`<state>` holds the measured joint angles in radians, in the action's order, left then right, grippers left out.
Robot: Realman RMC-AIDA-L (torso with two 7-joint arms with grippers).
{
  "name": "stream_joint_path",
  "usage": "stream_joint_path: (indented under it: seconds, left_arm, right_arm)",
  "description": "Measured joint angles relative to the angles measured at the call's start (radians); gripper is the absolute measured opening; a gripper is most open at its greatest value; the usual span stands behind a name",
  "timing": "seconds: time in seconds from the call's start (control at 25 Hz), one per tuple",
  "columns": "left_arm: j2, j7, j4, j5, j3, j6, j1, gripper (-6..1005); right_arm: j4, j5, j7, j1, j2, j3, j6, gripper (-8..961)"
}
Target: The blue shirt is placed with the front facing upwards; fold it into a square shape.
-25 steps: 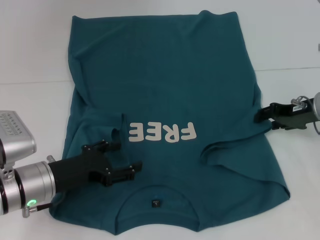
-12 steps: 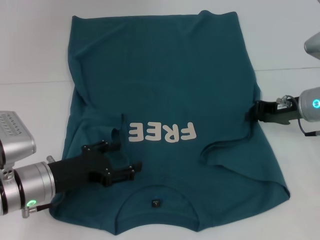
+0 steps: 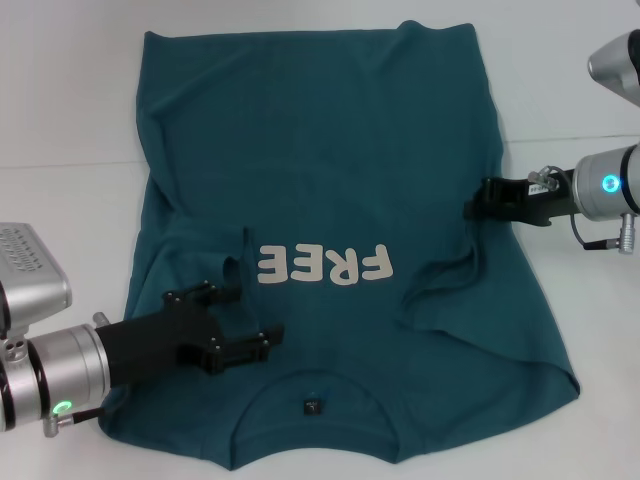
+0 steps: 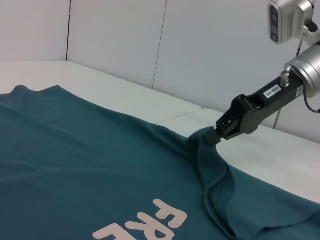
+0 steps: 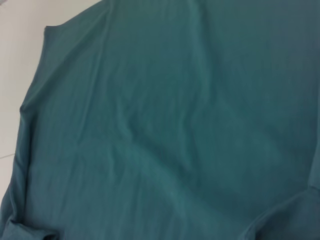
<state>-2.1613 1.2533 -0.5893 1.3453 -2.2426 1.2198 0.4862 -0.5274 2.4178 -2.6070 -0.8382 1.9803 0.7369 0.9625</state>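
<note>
The blue shirt [image 3: 330, 180] lies front up on the white table [image 3: 60, 110], collar and black neck label toward me and cream "FREE" lettering across the chest. My right gripper [image 3: 472, 210] is shut on the shirt's right sleeve edge and holds it lifted in a ridge over the body. In the left wrist view that same right gripper [image 4: 210, 138] pinches the raised cloth of the shirt [image 4: 75, 150]. My left gripper [image 3: 255, 318] hovers open over the shirt's left shoulder, beside the tucked-in left sleeve. The right wrist view is filled with plain teal shirt [image 5: 165, 120].
The white table extends to both sides of the shirt and beyond its hem. A white wall [image 4: 115, 40] rises behind the far edge.
My right gripper has moved left and slightly farther away, dragging the shirt's right sleeve edge inward over the body. The left arm has not moved.
</note>
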Motion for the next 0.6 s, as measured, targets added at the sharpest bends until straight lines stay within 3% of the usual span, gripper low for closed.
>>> stream_joint_path:
  seconds: [0.6]
  left_arm:
    - [0.000,0.000,0.000,0.000,0.000,-0.001,0.000,869]
  right_arm:
    - [0.011,-0.058,-0.020,-0.018,0.020,-0.003,-0.091,23]
